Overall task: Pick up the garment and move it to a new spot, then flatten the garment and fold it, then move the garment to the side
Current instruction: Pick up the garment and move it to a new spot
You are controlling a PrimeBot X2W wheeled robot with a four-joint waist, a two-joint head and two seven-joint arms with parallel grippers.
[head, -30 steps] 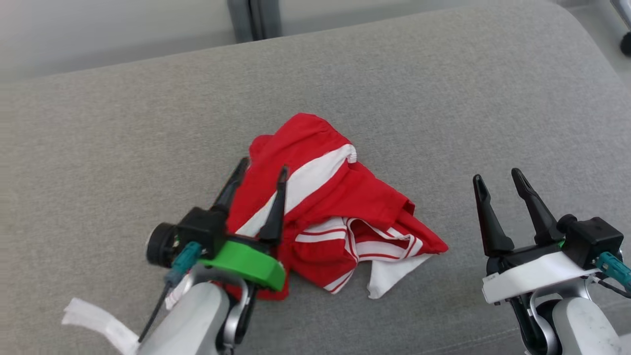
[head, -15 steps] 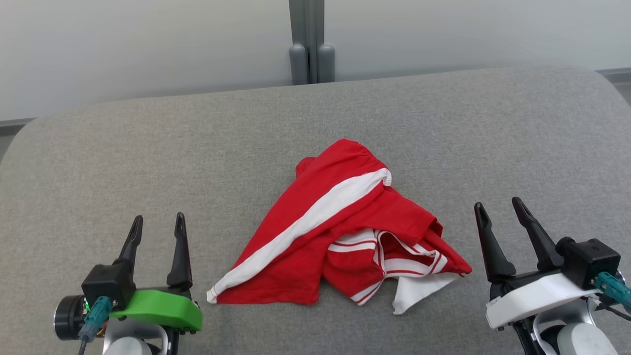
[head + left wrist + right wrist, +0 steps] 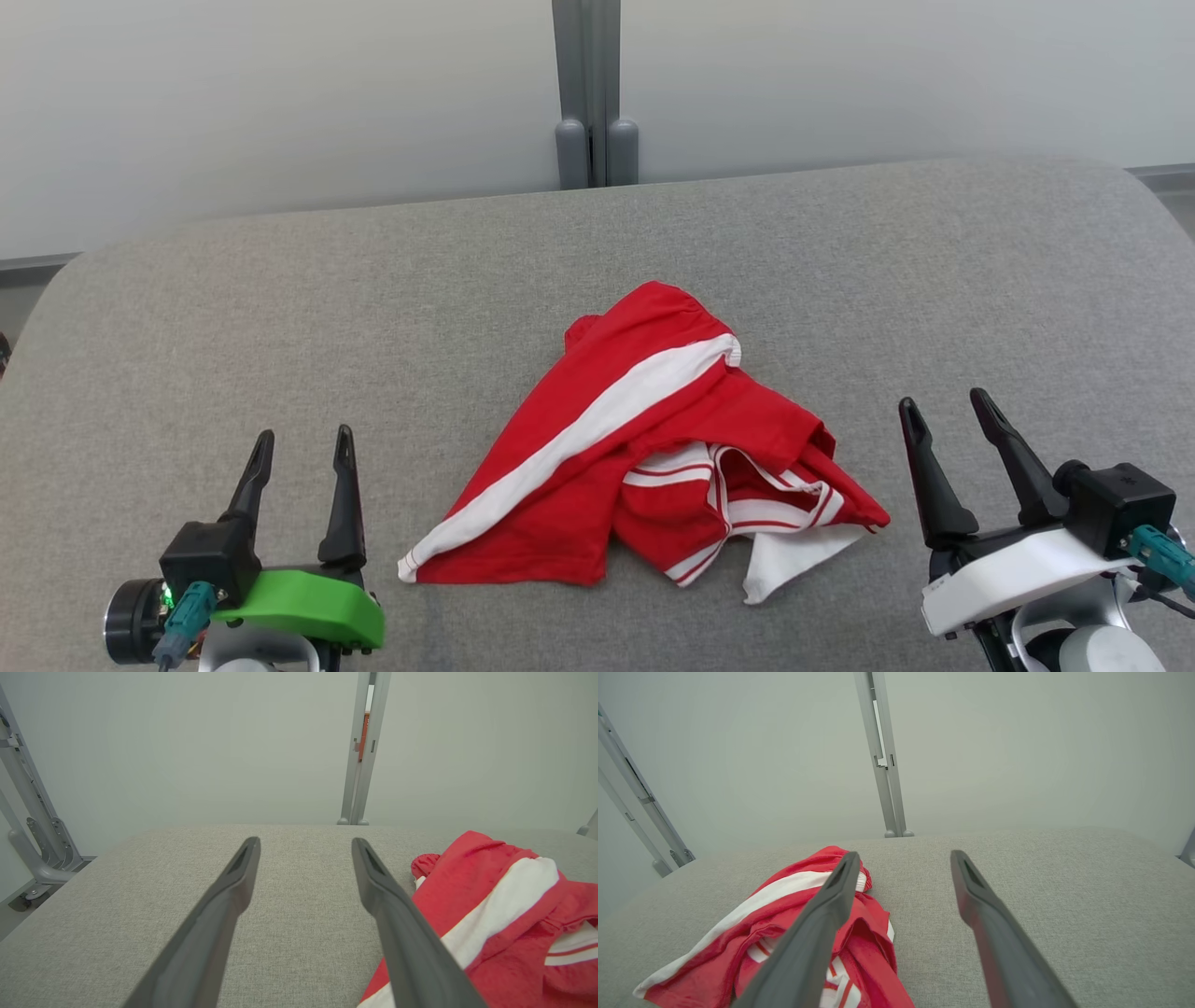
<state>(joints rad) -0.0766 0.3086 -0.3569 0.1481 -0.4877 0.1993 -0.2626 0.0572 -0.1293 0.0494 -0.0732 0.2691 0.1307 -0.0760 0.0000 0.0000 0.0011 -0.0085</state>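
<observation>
The garment [image 3: 644, 448] is a red piece with white stripes, lying crumpled in a heap at the middle of the grey padded surface [image 3: 373, 308]. My left gripper [image 3: 303, 446] stands open at the lower left, well clear of the cloth's left corner. At the lower right my right gripper [image 3: 948, 413] is open too, a short way right of the garment's edge. The left wrist view has the garment [image 3: 495, 914] to the right of my left gripper [image 3: 306, 843]. In the right wrist view the garment [image 3: 784, 933] lies left of and behind the left finger of my right gripper [image 3: 903, 856].
A pale wall runs behind the surface, with a grey vertical post [image 3: 588, 93] at the middle. Grey metal frame legs [image 3: 32, 830] stand off the surface's left end. The surface's rounded far edge [image 3: 840, 173] runs beyond the cloth.
My left gripper pulled back from over the garment to the lower left, leaving it on the surface. The head camera tilted up, so the wall now shows. The right gripper has moved only a little.
</observation>
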